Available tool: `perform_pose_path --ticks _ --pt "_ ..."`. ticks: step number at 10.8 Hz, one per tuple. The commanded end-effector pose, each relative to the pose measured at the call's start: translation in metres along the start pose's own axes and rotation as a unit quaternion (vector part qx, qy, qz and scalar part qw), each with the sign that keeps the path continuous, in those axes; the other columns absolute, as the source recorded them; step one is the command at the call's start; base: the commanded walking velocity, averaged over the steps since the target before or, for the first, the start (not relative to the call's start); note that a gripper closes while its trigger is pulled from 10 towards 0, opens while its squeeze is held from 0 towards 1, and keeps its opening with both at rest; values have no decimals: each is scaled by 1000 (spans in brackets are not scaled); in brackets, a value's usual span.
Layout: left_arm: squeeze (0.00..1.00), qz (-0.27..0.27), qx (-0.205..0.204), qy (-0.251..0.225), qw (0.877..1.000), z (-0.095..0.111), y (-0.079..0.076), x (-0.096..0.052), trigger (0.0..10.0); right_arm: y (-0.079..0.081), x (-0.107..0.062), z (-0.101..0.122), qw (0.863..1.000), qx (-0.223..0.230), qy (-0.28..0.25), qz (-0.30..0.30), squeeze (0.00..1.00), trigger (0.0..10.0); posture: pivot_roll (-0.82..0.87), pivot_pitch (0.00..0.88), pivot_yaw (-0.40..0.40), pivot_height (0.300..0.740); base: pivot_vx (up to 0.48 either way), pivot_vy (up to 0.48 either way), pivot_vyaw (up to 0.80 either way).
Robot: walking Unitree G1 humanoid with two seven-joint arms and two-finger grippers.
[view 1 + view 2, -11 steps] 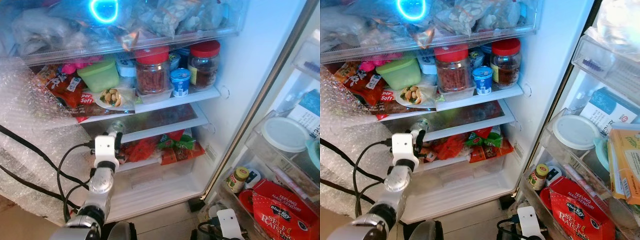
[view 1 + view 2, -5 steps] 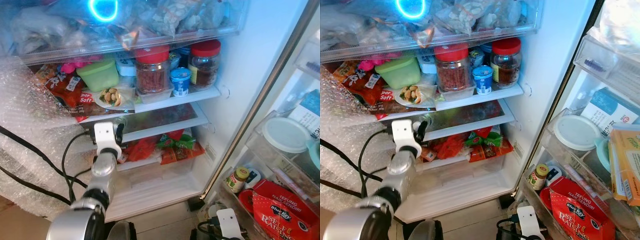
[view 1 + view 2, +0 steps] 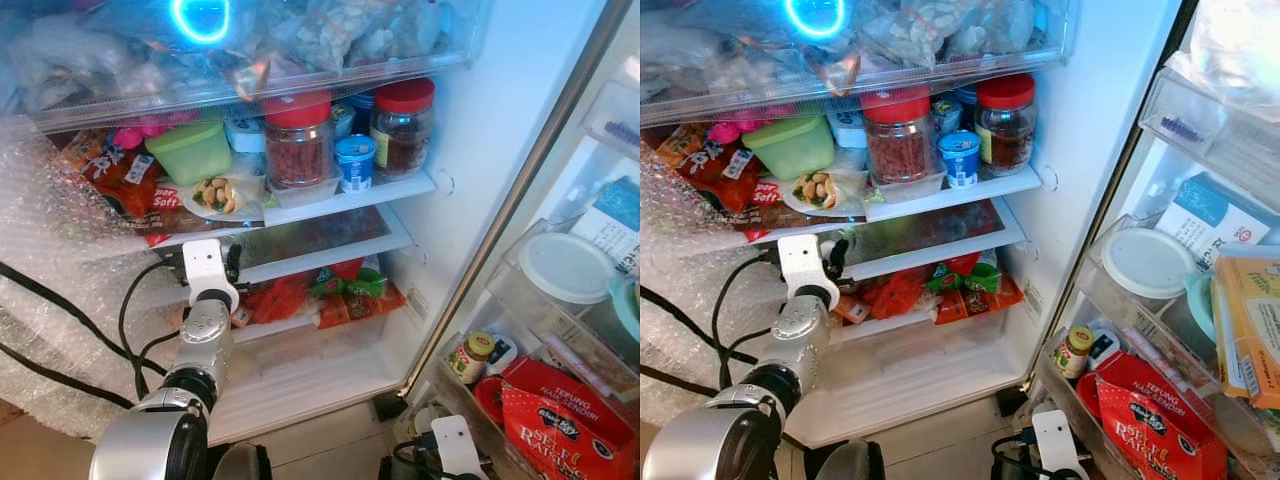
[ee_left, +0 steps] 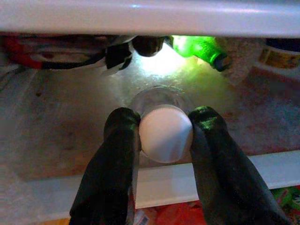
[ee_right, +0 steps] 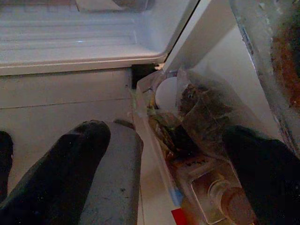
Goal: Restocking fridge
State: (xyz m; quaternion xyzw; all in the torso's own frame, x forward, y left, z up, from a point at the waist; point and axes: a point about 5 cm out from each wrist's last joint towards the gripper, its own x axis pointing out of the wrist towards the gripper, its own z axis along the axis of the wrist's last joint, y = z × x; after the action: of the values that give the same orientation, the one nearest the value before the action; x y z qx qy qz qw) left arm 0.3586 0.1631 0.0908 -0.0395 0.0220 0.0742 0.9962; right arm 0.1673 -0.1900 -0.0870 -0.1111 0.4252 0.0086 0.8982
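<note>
A clear bottle [image 4: 157,96] with a white cap [image 4: 166,133] lies lengthwise on the glass middle shelf [image 3: 330,232] of the open fridge. My left gripper [image 4: 166,126] is shut on the cap, one black finger on each side. In the left eye view that left gripper [image 3: 232,260] sits at the shelf's front left edge, just under the upper shelf. A green bottle [image 4: 199,47] lies deeper on the same shelf. My right gripper [image 5: 168,136] hangs low by the floor beside the door bin, open with its fingers wide apart.
The upper shelf holds red-lidded jars [image 3: 298,140], a green tub [image 3: 193,150] and a yogurt cup [image 3: 354,162]. Bubble wrap [image 3: 60,280] covers the left side. Red and green packets [image 3: 330,285] lie on the lowest shelf. Door bins on the right hold a red box [image 3: 570,420].
My left arm has pushed forward and slightly left, carrying the bottle further onto the middle shelf. The right arm has stayed low.
</note>
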Motion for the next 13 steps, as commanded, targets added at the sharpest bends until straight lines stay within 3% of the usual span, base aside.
perform_pose_path --ticks 1,2,3,4,5,6,7,8,9,11,13 --pt "0 31 5 55 998 -22 13 -8 10000 5 -8 -28 999 -4 53 8 0 10000 -126 63 14 639 0 0 0" --pt "490 42 7 54 998 -22 16 -8 10000 4 -8 -28 999 -4 53 8 0 10000 -126 62 13 639 0 0 0" --pt "376 60 9 54 997 -20 21 -7 10000 4 -8 -28 999 -4 52 7 0 10000 -125 60 12 639 0 0 0" --pt "0 76 12 51 996 -17 24 -5 10000 5 -8 -27 999 -5 51 8 0 10000 -126 59 12 639 0 0 0" --pt "0 90 6 46 995 -14 28 -4 10000 5 -7 -26 999 -7 49 9 0 10000 -123 58 10 639 0 0 0" --pt "118 94 7 44 995 -12 29 -2 10000 5 -7 -26 999 -7 48 10 0 10000 -122 55 11 639 0 0 0" --pt "141 98 11 36 994 -9 30 -1 10000 6 -7 -25 999 -7 46 10 0 10000 -125 55 13 639 0 0 0" --pt "0 93 21 15 995 -2 27 0 10000 6 -7 -24 999 -6 45 8 0 10000 -126 55 14 639 0 0 0" --pt "0 54 31 -25 998 8 16 3 10000 6 -7 -24 999 -5 44 7 0 10000 -122 57 14 639 0 0 0" --pt "0 -22 127 -92 987 14 -4 -4 10000 7 -7 -24 999 -2 43 8 0 10000 -118 59 20 639 0 0 0" --pt "0 -62 142 -86 984 5 -10 -10 10000 8 -7 -24 999 -2 44 9 0 10000 -113 59 21 639 0 0 0"
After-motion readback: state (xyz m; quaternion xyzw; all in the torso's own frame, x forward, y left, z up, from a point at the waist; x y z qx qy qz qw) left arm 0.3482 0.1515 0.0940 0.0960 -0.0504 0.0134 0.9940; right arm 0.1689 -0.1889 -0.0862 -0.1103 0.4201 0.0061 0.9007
